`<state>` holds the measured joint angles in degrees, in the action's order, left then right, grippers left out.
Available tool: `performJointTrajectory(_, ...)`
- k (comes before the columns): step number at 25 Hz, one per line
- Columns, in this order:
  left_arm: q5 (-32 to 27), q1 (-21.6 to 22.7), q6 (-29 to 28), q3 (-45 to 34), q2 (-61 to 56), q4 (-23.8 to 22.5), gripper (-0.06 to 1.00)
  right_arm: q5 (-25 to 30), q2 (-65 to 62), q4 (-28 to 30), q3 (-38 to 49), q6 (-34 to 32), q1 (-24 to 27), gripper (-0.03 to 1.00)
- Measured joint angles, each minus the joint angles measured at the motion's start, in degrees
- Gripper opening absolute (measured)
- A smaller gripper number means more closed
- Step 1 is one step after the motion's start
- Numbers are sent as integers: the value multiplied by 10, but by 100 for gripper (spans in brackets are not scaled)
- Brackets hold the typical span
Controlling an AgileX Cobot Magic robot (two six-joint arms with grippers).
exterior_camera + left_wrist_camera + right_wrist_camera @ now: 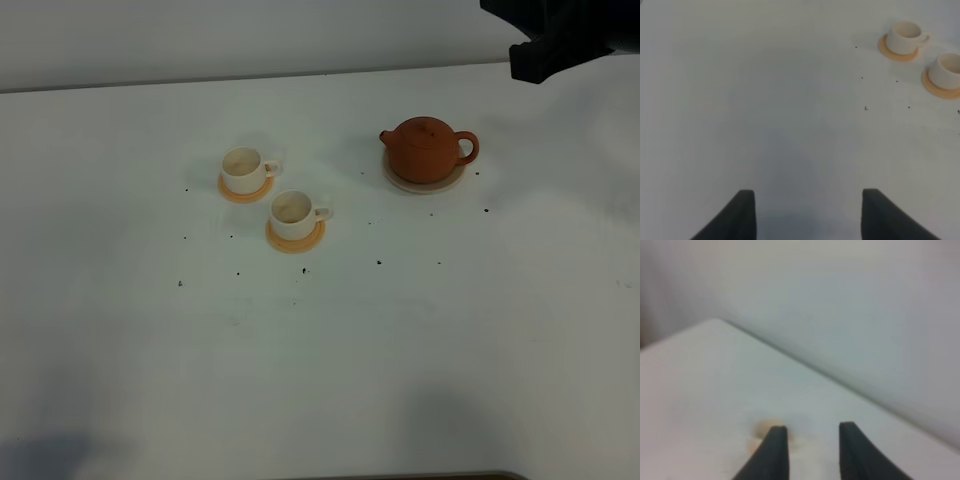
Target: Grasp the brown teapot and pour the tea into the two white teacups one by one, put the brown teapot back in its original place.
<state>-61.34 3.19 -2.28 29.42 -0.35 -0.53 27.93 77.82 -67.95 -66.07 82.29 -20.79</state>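
Left fingers (pixel 740 215) and right fingers (pixel 772 452) stand apart, well away from teapot (pixel 428 150), teacups (pixel 243 168), coasters (pixel 244 195).

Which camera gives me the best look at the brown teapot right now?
Exterior high: the brown teapot shows whole there, lid, spout and handle, sitting on its saucer. The left wrist view shows the two white teacups but no teapot. The right wrist view is blurred; no teapot can be made out.
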Motion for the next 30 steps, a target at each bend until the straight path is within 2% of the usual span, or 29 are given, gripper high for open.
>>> performJointTrajectory(3,0,0,0,0,0,0,47,7,52,115,-61,-91,0,24)
performJointTrajectory(6,0,0,0,0,0,0,47,57,129,254,-138,-191,0,24)
performJointTrajectory(9,0,0,0,0,0,0,47,147,201,378,-227,-262,0,24)
performJointTrajectory(13,0,0,0,0,0,0,47,271,292,478,-346,-300,0,24)
performJointTrajectory(16,0,0,0,0,0,0,47,352,359,526,-431,-295,0,24)
performJointTrajectory(19,0,0,0,0,0,0,47,406,421,541,-507,-275,0,24)
performJointTrajectory(24,0,0,0,0,0,0,47,414,496,550,-592,-204,0,24)
performJointTrajectory(30,0,0,0,0,0,0,47,415,553,580,-609,-134,0,24)
